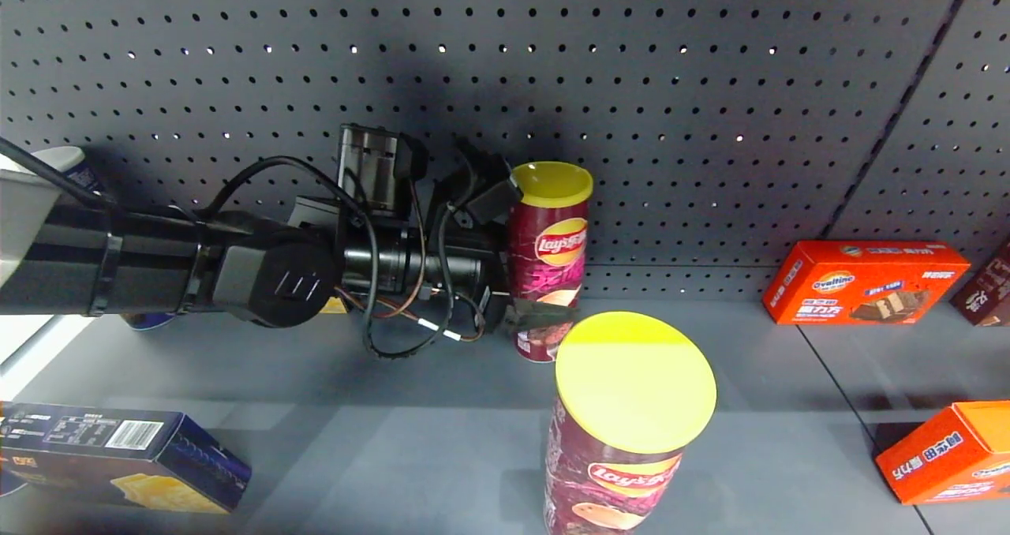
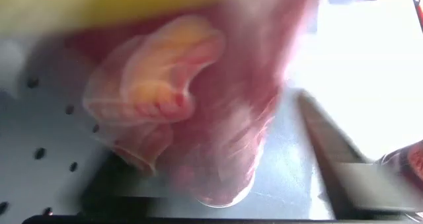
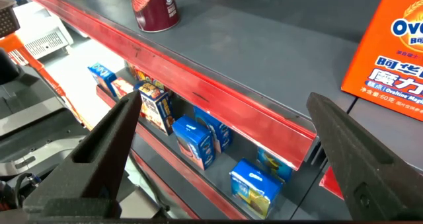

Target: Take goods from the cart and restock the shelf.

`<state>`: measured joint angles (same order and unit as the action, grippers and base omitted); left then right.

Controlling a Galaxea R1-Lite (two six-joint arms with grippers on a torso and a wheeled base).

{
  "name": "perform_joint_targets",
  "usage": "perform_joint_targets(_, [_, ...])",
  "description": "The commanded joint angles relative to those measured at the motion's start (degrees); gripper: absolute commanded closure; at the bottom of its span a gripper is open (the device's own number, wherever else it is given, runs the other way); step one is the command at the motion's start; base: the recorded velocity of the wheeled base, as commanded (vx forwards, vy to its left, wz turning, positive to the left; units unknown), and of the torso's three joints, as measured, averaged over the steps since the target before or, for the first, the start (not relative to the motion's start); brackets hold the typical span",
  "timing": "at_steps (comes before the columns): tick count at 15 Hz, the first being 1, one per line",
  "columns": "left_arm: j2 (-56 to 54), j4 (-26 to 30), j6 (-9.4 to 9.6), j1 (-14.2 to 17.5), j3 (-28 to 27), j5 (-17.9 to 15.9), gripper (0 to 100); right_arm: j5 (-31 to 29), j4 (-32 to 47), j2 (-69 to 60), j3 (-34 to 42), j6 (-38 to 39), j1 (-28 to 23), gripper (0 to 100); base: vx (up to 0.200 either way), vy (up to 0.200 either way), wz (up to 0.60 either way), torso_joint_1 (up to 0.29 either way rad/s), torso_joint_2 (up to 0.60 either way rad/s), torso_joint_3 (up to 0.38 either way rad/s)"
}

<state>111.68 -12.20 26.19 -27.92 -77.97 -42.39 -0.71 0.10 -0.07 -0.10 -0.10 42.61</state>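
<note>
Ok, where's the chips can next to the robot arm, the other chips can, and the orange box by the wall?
Back chips can [image 1: 556, 247], head view, on its purple side.
Front chips can [image 1: 635, 381], head view, on its yellow lid.
Orange box [image 1: 864, 281], head view, on its top face.

My head camera looks forward and down onto the shelf [image 1: 394, 409] from close in. The left wrist camera sits hard against the rear chip can [image 2: 218, 118]. The right wrist camera looks across the shelf's front edge, and the front chip can [image 3: 155, 6] beyond the spread right fingers [image 3: 106, 158] also shows from the head.
</note>
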Motion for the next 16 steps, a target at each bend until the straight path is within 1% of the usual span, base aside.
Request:
perform_joint_targets(1, [-0.41, -0.19, 0.09, 0.23, 1.24, 0.11, 0, 0.00, -0.01, 0.07, 0.01, 0.01, 0.02, 0, 0.000, 0.000, 0.00, 0.000, 0.00, 0.000])
perform_joint_targets(3, [-2.96, -0.54, 0.18, 0.49, 3.70, 0.64, 0, 0.09, -0.01, 0.07, 0.01, -0.08, 0.02, 0, 0.000, 0.000, 0.00, 0.000, 0.00, 0.000])
perform_joint_targets(5, [-7.53, -1.77, 0.18, 1.37, 9.42, 3.10, 0, 0.00, -0.01, 0.07, 0.01, -0.08, 0.02, 0, 0.000, 0.000, 0.00, 0.000, 0.00, 0.000])
perform_joint_targets(6, [-8.23, -2.39, 0.18, 1.37, 10.47, 3.71, 0, 0.09, -0.01, 0.07, 0.01, -0.08, 0.02, 0, 0.000, 0.000, 0.00, 0.000, 0.00, 0.000])
perform_joint_targets(7, [-10.96, -5.99, 0.09, 1.37, 15.92, 6.70, 0, 0.09, -0.01, 0.07, 0.01, 0.01, 0.02, 0, 0.000, 0.000, 0.00, 0.000, 0.00, 0.000])
perform_joint_targets(8, [-11.39, -6.78, 0.01, 1.37, 17.15, 7.32, 0, 0.09, -0.01, 0.07, 0.01, -0.08, 0.02, 0, 0.000, 0.000, 0.00, 0.000, 0.00, 0.000])
perform_joint_targets(9, [-12.98, -9.68, -0.43, 1.37, 21.37, 11.01, 0, 0.09, -0.01, 0.07, 0.01, 0.01, 0.02, 0, 0.000, 0.000, 0.00, 0.000, 0.00, 0.000])
perform_joint_targets(10, [-13.94, -11.44, -0.61, 1.29, 24.36, 15.23, 0, 0.00, -0.01, 0.07, 0.01, -0.08, 0.02, 0, 0.000, 0.000, 0.00, 0.000, 0.00, 0.000])
perform_joint_targets(11, [-14.30, -12.67, -0.61, 1.20, 25.68, 17.95, 0, 0.00, -0.01, 0.07, 0.01, 0.01, 0.02, 0, 0.000, 0.000, 0.00, 0.000, 0.00, 0.000])
perform_joint_targets(12, [-14.30, -14.25, -1.14, 0.93, 26.47, 19.97, 0, 0.00, -0.01, 0.07, 0.01, 0.01, 0.02, 0, 0.000, 0.000, 0.00, 0.000, 0.00, 0.000])
perform_joint_targets(13, [-14.30, -17.33, -2.81, 0.85, 26.82, 22.08, 0, 0.00, -0.01, 0.07, 0.01, 0.01, 0.02, 0, 0.000, 0.000, 0.00, 0.000, 0.00, 0.000])
perform_joint_targets(14, [-14.21, -17.94, -3.16, 0.76, 26.73, 23.23, 0, 0.09, -0.01, 0.07, 0.01, -0.08, 0.02, 0, 0.000, 0.000, 0.00, 0.000, 0.00, 0.000])
perform_joint_targets(15, [-13.77, -19.00, -4.39, 0.06, 26.12, 28.94, 0, 0.00, -0.01, 0.07, 0.01, 0.01, 0.02, 0, 0.000, 0.000, 0.00, 0.000, 0.00, 0.000])
perform_joint_targets(16, [-13.33, -19.79, -5.18, -0.74, 26.12, 29.99, 0, 0.00, -0.01, 0.07, 0.01, 0.01, 0.02, 0, 0.000, 0.000, 0.00, 0.000, 0.00, 0.000])
